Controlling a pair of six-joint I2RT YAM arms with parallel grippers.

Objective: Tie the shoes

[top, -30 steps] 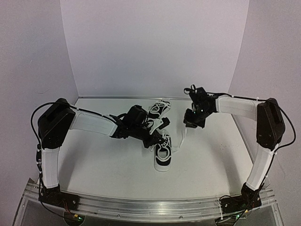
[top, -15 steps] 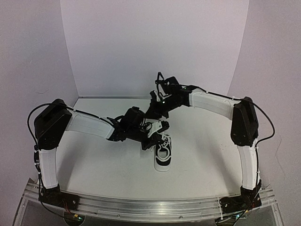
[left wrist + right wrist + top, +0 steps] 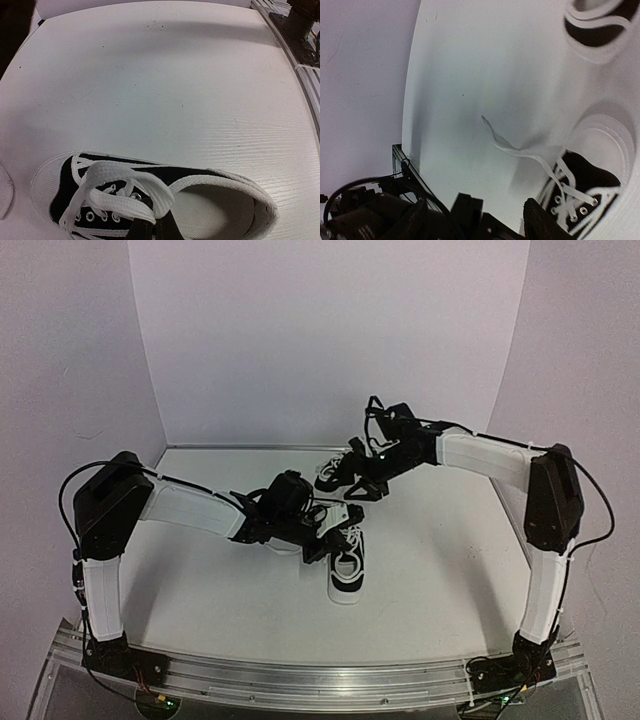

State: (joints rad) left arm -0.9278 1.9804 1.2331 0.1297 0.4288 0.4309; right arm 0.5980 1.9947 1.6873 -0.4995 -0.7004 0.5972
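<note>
Two small black shoes with white soles and laces lie mid-table: the near shoe and the far shoe. My left gripper is low over the near shoe's lacing. In the left wrist view it is shut on a loop of white lace over the near shoe. My right gripper hovers beside the far shoe. The right wrist view shows it open with nothing between its fingers. A loose lace end lies flat on the table by a shoe.
The white table has white walls behind and at both sides. An aluminium rail runs along its near edge by the arm bases. Another shoe's opening shows blurred at the right wrist view's top right.
My right gripper has opened and let go of the lace it was pulling out to the right. It swung left over the far shoe, then back a little. The left gripper kept its grip.
</note>
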